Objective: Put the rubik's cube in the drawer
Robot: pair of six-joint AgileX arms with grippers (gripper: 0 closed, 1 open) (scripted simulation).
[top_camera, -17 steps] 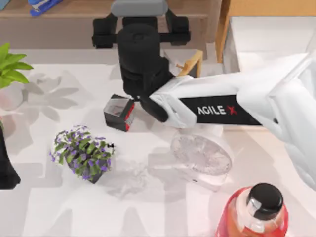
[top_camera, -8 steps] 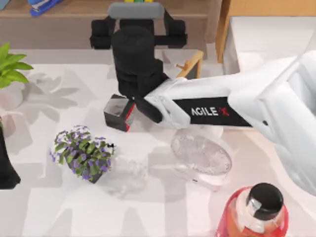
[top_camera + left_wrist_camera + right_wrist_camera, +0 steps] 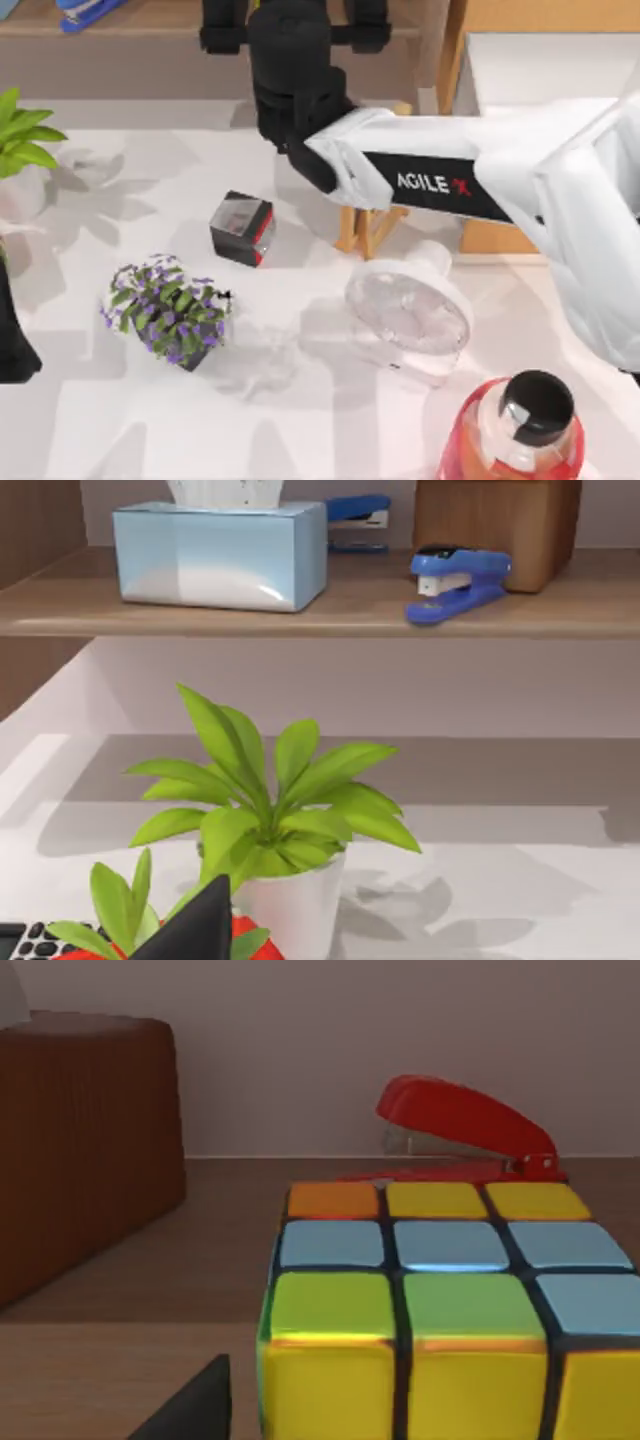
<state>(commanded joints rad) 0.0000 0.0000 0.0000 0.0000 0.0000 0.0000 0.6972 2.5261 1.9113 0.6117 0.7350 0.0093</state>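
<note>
The rubik's cube [image 3: 440, 1310] sits on a wooden shelf [image 3: 130, 1260] directly before my right wrist camera, its top tiles orange, yellow, pale blue and green, its front face yellow. A red stapler [image 3: 465, 1135] lies just behind it, and a brown wooden block [image 3: 85, 1150] stands beside it. From above, my right arm [image 3: 430, 180] reaches across the desk [image 3: 120, 400] to that shelf at the far edge; whether my right jaws are apart or together I cannot tell. The drawer [image 3: 520, 70] stands at the desk's far right, white inside. On the desk lie a black cube [image 3: 241, 228], a purple flower pot [image 3: 167, 310] and a red bottle [image 3: 520, 430]. My left wrist camera faces a leafy plant [image 3: 265, 810].
</note>
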